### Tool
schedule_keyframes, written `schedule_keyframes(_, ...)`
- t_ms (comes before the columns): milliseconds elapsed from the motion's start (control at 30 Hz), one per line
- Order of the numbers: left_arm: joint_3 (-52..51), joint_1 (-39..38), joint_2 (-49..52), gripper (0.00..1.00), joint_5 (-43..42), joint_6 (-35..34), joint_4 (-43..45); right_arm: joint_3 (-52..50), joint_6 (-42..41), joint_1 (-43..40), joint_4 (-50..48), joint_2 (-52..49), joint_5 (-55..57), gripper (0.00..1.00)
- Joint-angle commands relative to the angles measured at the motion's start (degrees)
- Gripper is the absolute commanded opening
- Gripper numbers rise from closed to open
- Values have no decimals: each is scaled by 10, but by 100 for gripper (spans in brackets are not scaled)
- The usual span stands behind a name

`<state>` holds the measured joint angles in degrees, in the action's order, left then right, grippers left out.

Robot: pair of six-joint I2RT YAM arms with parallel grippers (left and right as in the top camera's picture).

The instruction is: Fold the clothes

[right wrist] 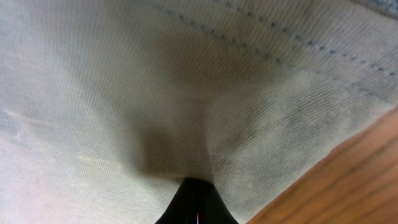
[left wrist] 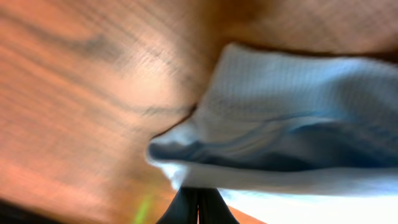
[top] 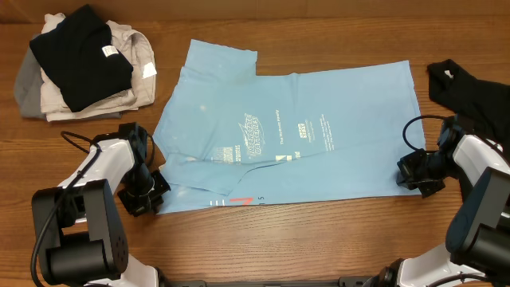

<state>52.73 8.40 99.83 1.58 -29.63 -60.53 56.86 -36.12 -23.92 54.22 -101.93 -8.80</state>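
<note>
The light blue T-shirt (top: 295, 135) lies spread on the table, with white lettering and a small red mark near its front edge. My left gripper (top: 151, 191) is at the shirt's front left corner, fingers shut on the cloth edge (left wrist: 249, 180). My right gripper (top: 410, 171) is at the shirt's front right corner, shut on the fabric (right wrist: 186, 112), which fills the right wrist view. A black shirt (top: 470, 92) lies at the far right, beside my right arm.
A pile of clothes (top: 84, 68), black on top of beige and grey pieces, sits at the back left. Bare wooden table (top: 319, 239) runs along the front edge.
</note>
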Motion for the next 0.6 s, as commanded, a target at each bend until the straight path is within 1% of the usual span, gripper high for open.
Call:
schedule_keyframes(0, -7, 10, -28, 4, 49, -22, -23, -14, -25, -11, 11, 11, 64, 4)
schedule_keyframes(100, -4, 10, -71, 4, 48, -35, -49, -14, -47, -11, 30, 51, 66, 4)
schedule_keyframes(300, -4, 10, -181, 4, 48, -31, -68, -7, -43, -11, 52, 166, 63, 4)
schedule_keyframes(333, -3, 10, -196, 5, 48, -31, -68, -4, -42, -11, 57, 181, 61, 5)
schedule_keyframes(400, 4, 10, -221, 7, 48, -25, -68, 4, -33, -10, 62, 206, 55, 20)
schedule_keyframes(433, 11, 9, -229, 9, 46, -18, -68, 11, -15, -9, 59, 217, 39, 29)
schedule_keyframes(467, 22, 9, -233, 11, 41, -6, -68, 18, 1, -9, 52, 224, 20, 41)
schedule_keyframes(500, 38, 9, -235, 15, 31, 12, -68, 26, 19, -9, 41, 230, -10, 66)
schedule_keyframes(533, 52, 9, -235, 18, 19, 26, -70, 35, 33, -9, 30, 234, -37, 94)
schedule_keyframes(567, 74, 7, -234, 25, -1, 42, -74, 46, 43, -9, 20, 235, -63, 100)
